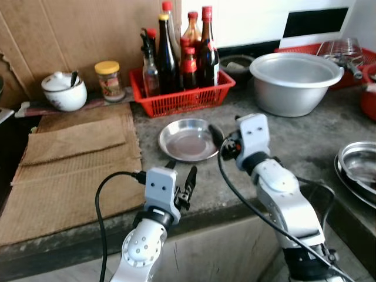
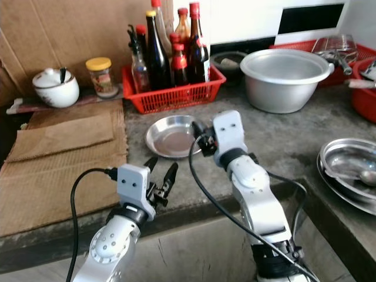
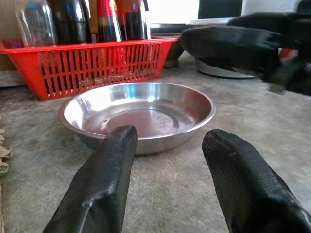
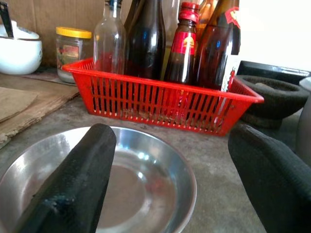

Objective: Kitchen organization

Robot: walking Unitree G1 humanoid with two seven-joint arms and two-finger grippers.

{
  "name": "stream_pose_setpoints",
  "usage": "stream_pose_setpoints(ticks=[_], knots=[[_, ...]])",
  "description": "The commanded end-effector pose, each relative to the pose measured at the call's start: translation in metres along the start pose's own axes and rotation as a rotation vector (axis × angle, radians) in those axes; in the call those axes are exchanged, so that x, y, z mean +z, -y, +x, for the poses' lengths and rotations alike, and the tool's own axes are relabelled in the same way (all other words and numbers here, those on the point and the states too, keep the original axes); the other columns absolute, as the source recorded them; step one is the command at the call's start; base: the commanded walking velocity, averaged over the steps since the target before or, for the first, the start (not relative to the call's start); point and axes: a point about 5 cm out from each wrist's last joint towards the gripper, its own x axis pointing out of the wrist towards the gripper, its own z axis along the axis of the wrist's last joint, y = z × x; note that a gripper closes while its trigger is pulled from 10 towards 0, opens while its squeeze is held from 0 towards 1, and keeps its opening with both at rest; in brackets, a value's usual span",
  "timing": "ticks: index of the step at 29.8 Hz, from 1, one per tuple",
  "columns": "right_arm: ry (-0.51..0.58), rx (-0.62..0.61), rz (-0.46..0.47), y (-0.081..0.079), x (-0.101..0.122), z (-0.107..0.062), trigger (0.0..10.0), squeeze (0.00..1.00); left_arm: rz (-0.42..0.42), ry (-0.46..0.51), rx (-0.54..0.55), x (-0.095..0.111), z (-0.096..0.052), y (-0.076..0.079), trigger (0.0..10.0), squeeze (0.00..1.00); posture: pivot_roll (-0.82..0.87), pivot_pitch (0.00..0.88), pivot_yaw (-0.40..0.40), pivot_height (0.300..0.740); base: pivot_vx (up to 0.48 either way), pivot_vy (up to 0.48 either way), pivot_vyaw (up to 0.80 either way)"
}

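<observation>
Steel dish (image 1: 189, 140) is lying on grey counter (image 1: 282, 141) near front edge, just in front of red basket (image 1: 182, 97) loaded with bottles (image 1: 176, 56). Left gripper (image 1: 180, 175) is being held at front edge, fingers spread, nothing grasped. Right gripper (image 4: 170, 160) is being held over dish's right rim, fingers spread wide, nothing grasped.

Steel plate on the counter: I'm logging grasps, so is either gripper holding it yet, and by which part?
Nothing is held. The left gripper and right gripper are open, near the steel plate.
</observation>
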Motion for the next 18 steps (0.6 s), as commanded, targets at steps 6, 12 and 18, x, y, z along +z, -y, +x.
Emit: stream_pose_setpoints(ticks=[6,12,18], knots=[[-0.170,-0.028,0.005,0.007,-0.001,0.033,10.0,0.00,0.001,-0.013,0.009,-0.001,-0.003,0.002,10.0,0.00,0.05,0.067,-0.014,0.740,0.000,0.000,0.00],[-0.273,-0.045,0.066,0.012,-0.001,0.046,10.0,0.00,-0.005,-0.017,0.013,-0.002,-0.004,0.004,10.0,0.00,0.05,0.071,-0.026,0.740,0.000,0.000,0.00],[-0.378,-0.085,0.058,0.023,-0.004,0.058,10.0,0.00,-0.006,-0.022,0.019,-0.003,-0.007,0.005,10.0,0.00,0.06,0.073,-0.040,0.740,0.000,0.000,0.00]])
